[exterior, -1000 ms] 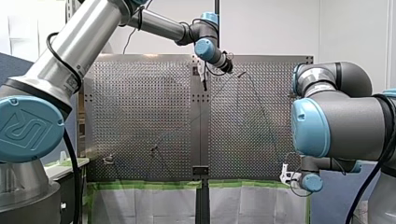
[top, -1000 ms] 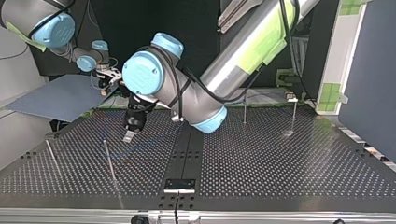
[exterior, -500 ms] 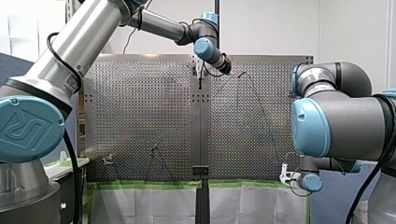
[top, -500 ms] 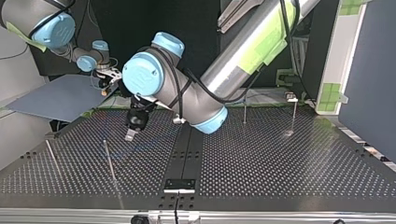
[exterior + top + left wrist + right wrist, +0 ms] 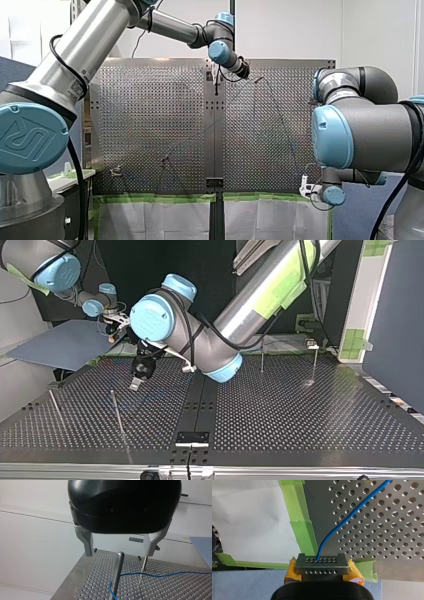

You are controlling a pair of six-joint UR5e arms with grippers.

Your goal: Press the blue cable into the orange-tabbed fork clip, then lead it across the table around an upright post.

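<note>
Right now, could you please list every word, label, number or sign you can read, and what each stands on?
"UR": a raised logo, tilted, on the blue joint cap of my left arm, front view.
No other writing shows on the table, the green tape or the blue cable.

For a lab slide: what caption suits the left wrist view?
My left arm's open black claw frames an upright metal post, a thin blue cable bending around it.
</note>
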